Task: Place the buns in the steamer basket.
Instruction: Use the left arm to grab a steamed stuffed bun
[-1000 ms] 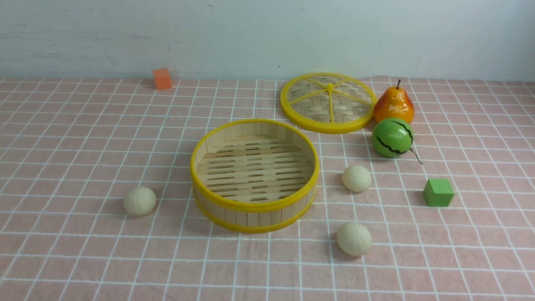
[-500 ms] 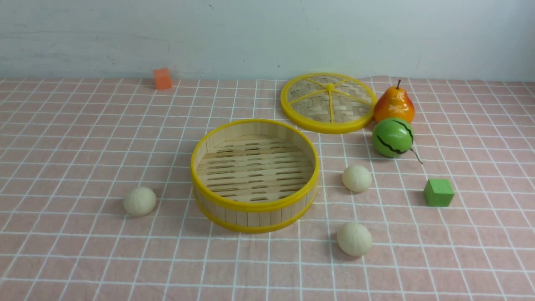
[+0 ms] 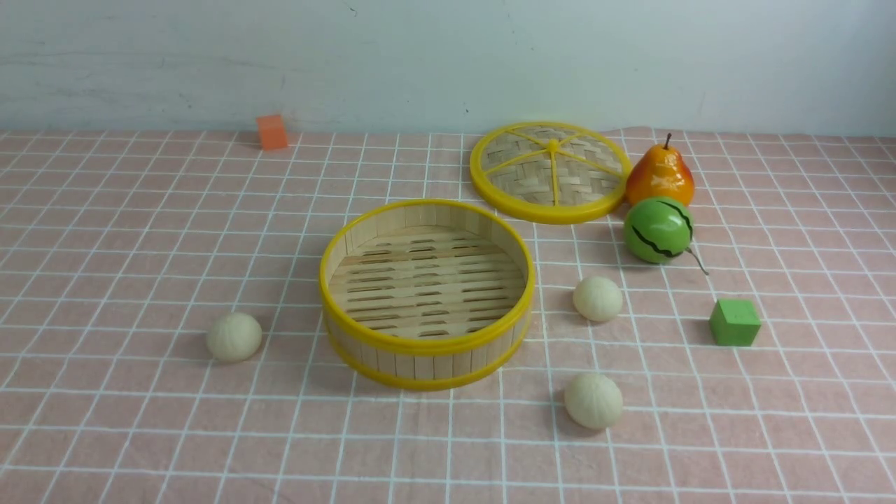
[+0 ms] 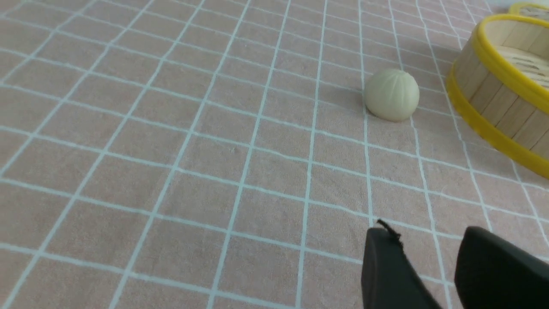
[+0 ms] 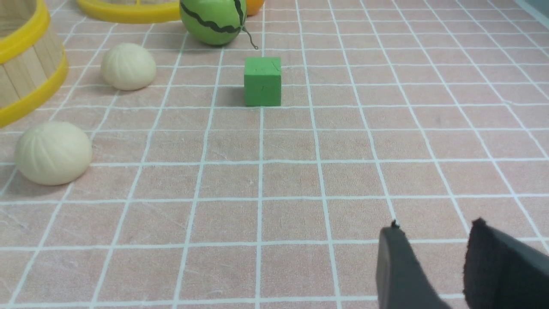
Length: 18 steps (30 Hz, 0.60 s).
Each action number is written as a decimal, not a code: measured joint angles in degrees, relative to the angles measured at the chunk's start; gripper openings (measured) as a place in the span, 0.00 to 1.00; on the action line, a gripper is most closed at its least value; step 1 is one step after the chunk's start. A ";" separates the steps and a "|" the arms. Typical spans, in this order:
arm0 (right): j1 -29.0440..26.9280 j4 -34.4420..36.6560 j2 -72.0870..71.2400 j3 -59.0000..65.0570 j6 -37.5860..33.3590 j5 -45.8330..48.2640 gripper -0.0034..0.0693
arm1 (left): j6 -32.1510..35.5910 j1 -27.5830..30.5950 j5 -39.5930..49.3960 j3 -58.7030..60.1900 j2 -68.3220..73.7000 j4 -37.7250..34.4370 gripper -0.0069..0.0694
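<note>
Nothing has moved since the earlier front frames, we see the same layout. Steamer basket [image 3: 427, 345] sits upright mid-table on the pink checked cloth [image 3: 105, 434], with all three buns outside it on the cloth. Left bun [image 3: 234, 337] is to the basket's left, apart from its wall. Far right bun [image 3: 597, 299] is to its right, between the basket and the green cube [image 3: 734, 323]. Near right bun [image 3: 593, 400] is closer to us, off the basket's front-right. Lid [image 3: 532, 175] lies flat behind the basket; the pear [image 3: 659, 175] is right against its rim, we can't tell if touching. Striped green melon [image 3: 656, 229] is just in front of the pear. Orange cube [image 3: 271, 131] is at the back by the wall. Left gripper [image 4: 422, 235]: we see both fingers parted, cloth showing in the gap, nothing held, left bun well ahead of it. Right gripper [image 5: 433, 227]: same, fingers partly apart, empty, green cube ahead of it
</note>
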 joint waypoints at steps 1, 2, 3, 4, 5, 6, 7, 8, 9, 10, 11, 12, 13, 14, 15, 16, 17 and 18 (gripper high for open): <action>0.00 0.00 0.00 0.13 0.00 -0.97 0.38 | 0.00 0.00 -1.26 0.00 0.00 0.42 0.40; 0.00 0.00 0.00 0.18 0.00 -3.29 0.38 | 0.00 0.00 -3.81 0.00 0.00 1.10 0.40; 0.00 0.00 0.00 0.18 0.00 -5.22 0.38 | 0.00 0.00 -5.95 0.00 0.00 1.37 0.40; 0.00 0.00 0.00 0.18 0.00 -8.28 0.38 | 0.00 0.00 -9.81 0.00 0.00 1.76 0.40; 0.00 0.00 0.00 0.18 0.00 -8.97 0.38 | 0.00 0.00 -10.52 0.00 0.00 1.86 0.40; 0.00 0.07 0.00 0.18 0.22 -13.36 0.38 | -0.07 0.00 -15.88 0.00 0.00 2.14 0.40; 0.00 0.47 0.00 0.18 1.89 -19.17 0.38 | -0.77 0.00 -21.63 0.00 0.00 2.20 0.40; 0.00 0.73 0.00 0.18 3.16 -23.14 0.38 | -1.59 0.00 -24.79 0.00 0.00 2.20 0.40; 0.00 1.08 0.00 0.18 5.01 -27.35 0.38 | -2.90 0.00 -28.60 0.00 0.00 2.20 0.40; 0.00 1.20 0.00 0.18 5.01 -28.18 0.38 | -3.20 0.00 -29.33 0.00 0.00 2.20 0.40; 0.00 1.50 0.00 0.18 7.00 -33.60 0.38 | -5.58 0.00 -34.48 0.00 0.00 2.20 0.40; 0.00 1.50 0.00 0.18 8.02 -36.25 0.38 | -6.88 0.00 -38.29 0.00 0.00 2.06 0.40; 0.00 1.50 0.00 0.18 9.18 -38.82 0.38 | -9.13 0.00 -41.50 0.00 0.00 1.57 0.40; 0.00 1.54 0.00 0.18 9.75 -40.58 0.38 | -11.66 0.00 -45.29 0.00 0.00 1.09 0.40; 0.00 1.54 0.00 0.18 10.28 -41.83 0.38 | -14.10 0.00 -48.72 0.00 0.00 0.30 0.40; 0.00 1.54 0.00 0.18 10.39 -41.95 0.38 | -14.43 0.00 -49.52 0.00 0.00 0.03 0.40; 0.00 1.54 0.07 0.11 10.51 -42.30 0.36 | -16.82 0.00 -50.29 -0.64 0.00 -0.51 0.38; 0.00 1.54 0.53 -0.53 10.51 -42.12 0.33 | -18.01 0.00 -49.06 -2.35 0.05 -0.66 0.36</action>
